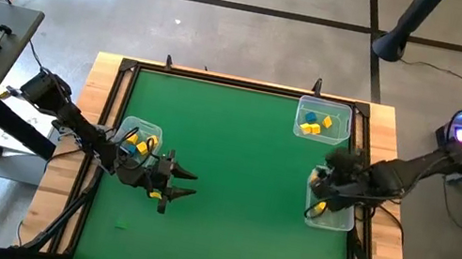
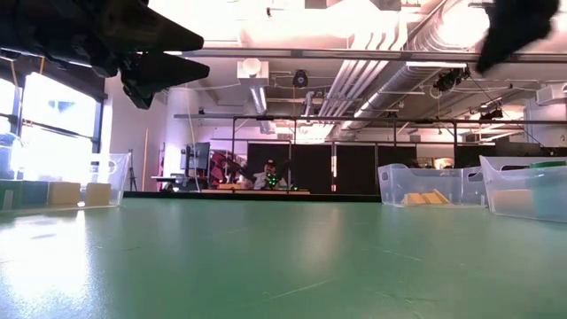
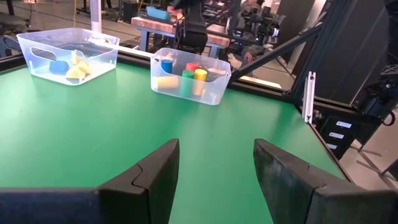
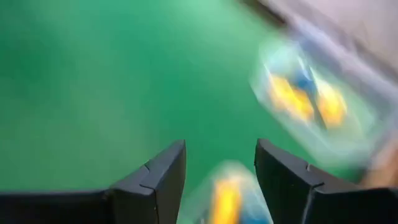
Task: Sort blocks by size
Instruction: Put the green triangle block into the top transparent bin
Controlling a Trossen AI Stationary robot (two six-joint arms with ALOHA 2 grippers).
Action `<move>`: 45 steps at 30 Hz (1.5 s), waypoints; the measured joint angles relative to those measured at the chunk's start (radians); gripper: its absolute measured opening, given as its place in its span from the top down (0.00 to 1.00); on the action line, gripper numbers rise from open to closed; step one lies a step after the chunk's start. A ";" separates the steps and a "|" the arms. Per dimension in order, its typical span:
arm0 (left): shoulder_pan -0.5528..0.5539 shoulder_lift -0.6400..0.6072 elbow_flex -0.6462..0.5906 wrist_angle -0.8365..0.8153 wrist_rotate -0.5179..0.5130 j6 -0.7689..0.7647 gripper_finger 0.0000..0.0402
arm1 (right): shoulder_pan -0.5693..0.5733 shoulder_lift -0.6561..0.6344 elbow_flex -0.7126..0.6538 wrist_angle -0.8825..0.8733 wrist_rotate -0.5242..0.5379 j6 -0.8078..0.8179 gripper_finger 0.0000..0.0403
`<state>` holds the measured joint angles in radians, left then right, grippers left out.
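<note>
We see the green felt-covered table (image 1: 235, 159) bare across its middle; every block but a small green one at the front left sits inside one of three clear plastic bins. The left bin (image 1: 138, 139) holds small yellow and blue blocks (image 1: 144, 145), the far right bin (image 1: 322, 120) more yellow and blue ones (image 1: 313, 123), the near right bin (image 1: 332, 205) several more. Left gripper (image 1: 182, 185) hovers beside its bin, fingers spread, empty. Right gripper (image 1: 333, 178) over the near bin, fingers apart, nothing pinched. We judge sorting nearly finished; next, check for strays, then retract.
</note>
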<state>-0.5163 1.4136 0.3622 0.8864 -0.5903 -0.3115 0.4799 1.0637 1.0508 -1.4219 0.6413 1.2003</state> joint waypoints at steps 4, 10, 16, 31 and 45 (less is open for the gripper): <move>-0.002 0.000 0.000 -0.011 0.000 0.000 0.52 | 0.064 0.002 -0.047 0.372 0.187 -0.287 0.55; -0.028 0.000 0.107 -0.269 -0.002 0.051 0.54 | 0.084 0.019 -0.312 1.217 0.071 -0.789 0.55; -0.078 0.000 0.448 -1.060 0.059 0.039 0.57 | 0.054 0.149 -0.547 1.926 -0.097 -1.032 0.55; -0.347 0.000 0.644 -1.817 0.594 -0.914 0.57 | 0.004 0.468 -0.579 2.273 -0.106 -1.078 0.55; -0.583 0.000 0.524 -1.741 0.499 -1.259 0.43 | 0.004 0.471 -0.579 2.310 -0.109 -1.140 0.55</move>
<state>-1.0991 1.4139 0.8864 -0.8542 -0.0914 -1.5707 0.4839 1.5345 0.4717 0.8877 0.5327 0.0603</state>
